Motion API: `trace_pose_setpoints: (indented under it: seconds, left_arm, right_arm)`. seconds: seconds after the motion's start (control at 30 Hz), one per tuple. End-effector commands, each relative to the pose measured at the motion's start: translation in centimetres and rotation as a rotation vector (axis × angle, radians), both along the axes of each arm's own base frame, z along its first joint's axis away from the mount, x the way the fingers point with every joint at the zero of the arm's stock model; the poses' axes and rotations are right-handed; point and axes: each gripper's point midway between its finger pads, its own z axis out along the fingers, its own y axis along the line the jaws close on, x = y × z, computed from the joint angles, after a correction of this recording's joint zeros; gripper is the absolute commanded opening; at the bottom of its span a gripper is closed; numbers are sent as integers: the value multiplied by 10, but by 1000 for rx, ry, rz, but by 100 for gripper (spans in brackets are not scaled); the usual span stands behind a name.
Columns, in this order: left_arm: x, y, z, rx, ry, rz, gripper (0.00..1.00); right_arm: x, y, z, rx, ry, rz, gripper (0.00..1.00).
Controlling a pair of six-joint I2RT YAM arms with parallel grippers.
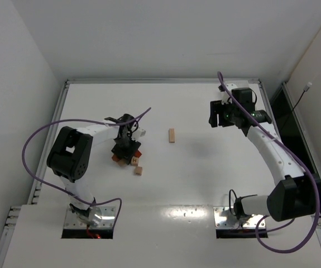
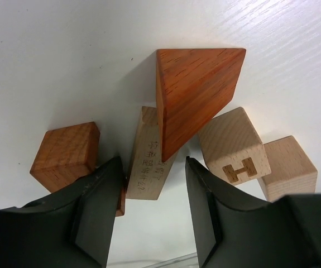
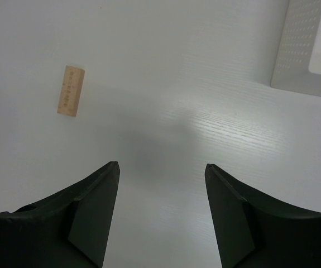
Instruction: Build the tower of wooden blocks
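Observation:
The wood blocks lie in a loose cluster under my left gripper (image 1: 125, 148). In the left wrist view a reddish-brown wedge (image 2: 196, 95) rests over the far end of a pale tan plank (image 2: 148, 167) with printed writing. A reddish-brown block (image 2: 65, 153) lies left of it; a pale cube marked H (image 2: 235, 148) and another pale cube (image 2: 291, 167) lie to the right. My left gripper (image 2: 152, 170) is open, its jaws either side of the plank's near end. A second pale plank (image 1: 172, 135) lies alone mid-table. My right gripper (image 1: 219, 114) is open and empty. No stacked tower shows.
One pale cube (image 1: 139, 171) lies just in front of the cluster. The lone plank shows at upper left in the right wrist view (image 3: 71, 99). A metal edge (image 3: 302, 44) borders the table at the right. White walls enclose the table.

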Motion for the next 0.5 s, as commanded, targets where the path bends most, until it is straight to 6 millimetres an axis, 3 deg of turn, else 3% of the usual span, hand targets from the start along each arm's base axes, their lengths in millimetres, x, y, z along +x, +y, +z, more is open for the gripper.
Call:
trace_pose_setpoints:
  seconds: [0.0,0.13,0.23,0.27,0.33,0.47]
  left_arm:
    - [13,-9,0,-20,-29,-26,46]
    - [14,-12,-2,-20,-32,-45,43]
    - [14,-12,-2,-19,-34,-55,28]
    - [14,-12,-2,-19,-34,-55,14]
    - [13,-11,0,-19,-34,-55,4]
    - [8,-7,10,-13,-52,-63,0]
  right_arm:
    - [10,4,16,32,-53,8,60]
    - [10,5,14,38,-52,14,60]
    - [10,5,11,37,-43,14,60]
    - [12,6,12,38,-52,14,60]
    - [14,6,13,38,-52,14,60]
    - [14,8,13,44,-51,21,60]
